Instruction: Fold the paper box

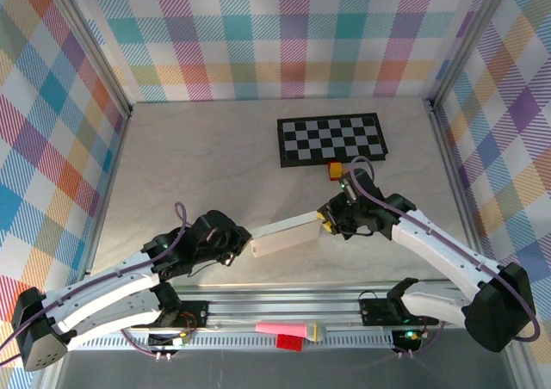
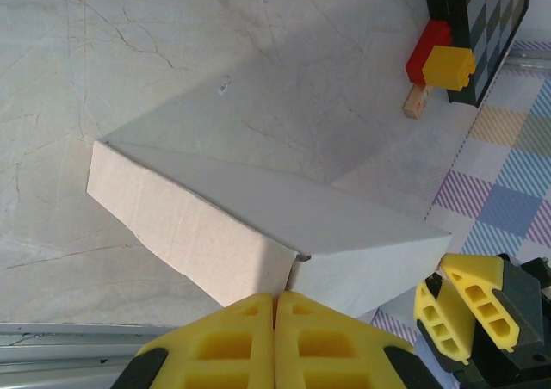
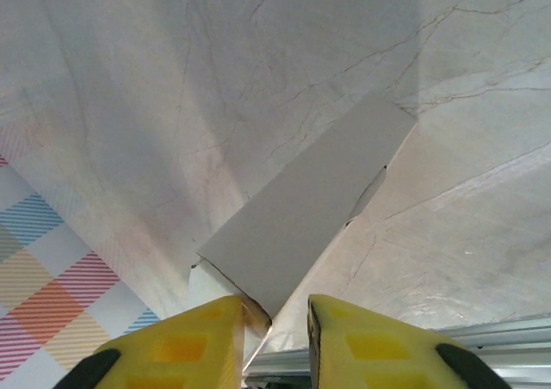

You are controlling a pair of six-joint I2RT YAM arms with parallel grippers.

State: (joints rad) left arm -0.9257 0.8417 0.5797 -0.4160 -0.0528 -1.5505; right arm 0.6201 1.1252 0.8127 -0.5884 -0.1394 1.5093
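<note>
The paper box [image 1: 284, 234] is a slim pale cardboard box, closed along its length, spanning the gap between my two grippers just above the table. In the left wrist view the paper box [image 2: 258, 225] casts a shadow on the table below. My left gripper [image 2: 275, 299] is shut, pinching the box's near corner edge, and it sits at the box's left end [image 1: 247, 250]. My right gripper [image 3: 275, 313] is open. The paper box's [image 3: 301, 208] other end corner pokes between its jaws, against the left finger and clear of the right one. The right gripper [image 2: 443, 279] also stands by the box's far end.
A black-and-white checkerboard mat [image 1: 331, 139] lies at the back. A red and yellow block [image 1: 333, 171] sits at its near edge, with a small wooden piece [image 2: 417, 101] beside it. A pink strip [image 1: 284, 329] and a red block [image 1: 289, 343] rest on the front rail.
</note>
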